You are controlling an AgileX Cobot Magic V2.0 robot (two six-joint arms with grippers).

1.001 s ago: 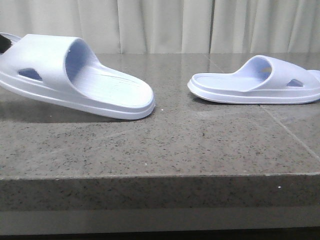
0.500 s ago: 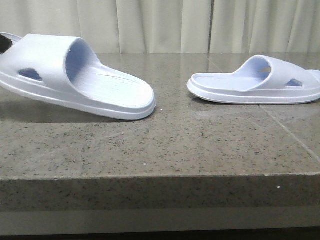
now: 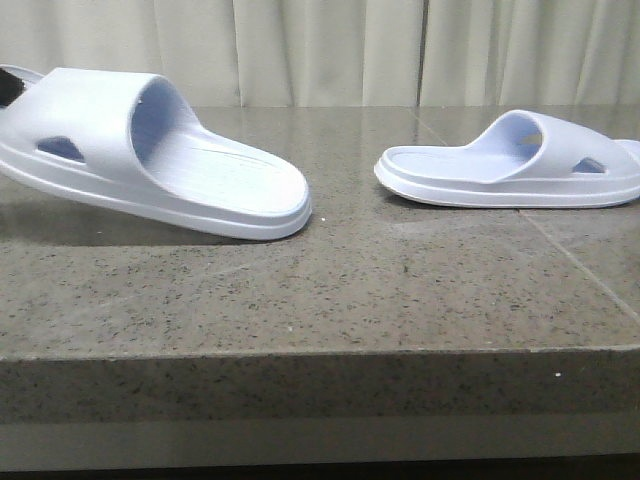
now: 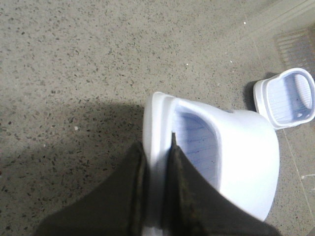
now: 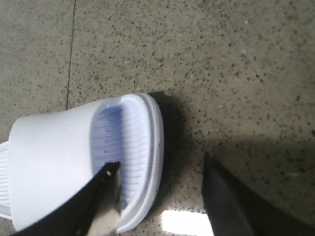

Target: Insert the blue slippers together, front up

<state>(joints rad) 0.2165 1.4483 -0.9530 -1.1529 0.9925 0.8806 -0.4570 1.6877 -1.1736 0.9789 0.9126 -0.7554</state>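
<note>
Two blue slippers are in view. The left slipper (image 3: pixel 150 150) hangs tilted, toe raised and heel low near the table. My left gripper (image 4: pixel 156 147) is shut on the toe-side rim of its sole (image 4: pixel 236 147); only a dark sliver of the gripper (image 3: pixel 8 85) shows in the front view. The right slipper (image 3: pixel 510 165) lies flat on the table, heel toward the left one, and shows small in the left wrist view (image 4: pixel 290 98). My right gripper (image 5: pixel 160 169) is open astride its sole edge (image 5: pixel 54 152), one finger over the footbed, the other over the table.
The speckled grey stone table (image 3: pixel 330 290) has its front edge close to the camera, with a tile seam (image 3: pixel 580 265) running under the right slipper. Pale curtains (image 3: pixel 330 50) hang behind. A gap of bare stone separates the two heels.
Almost nothing: the left slipper's heel has crept a hair to the right. The right slipper and both grippers look the same.
</note>
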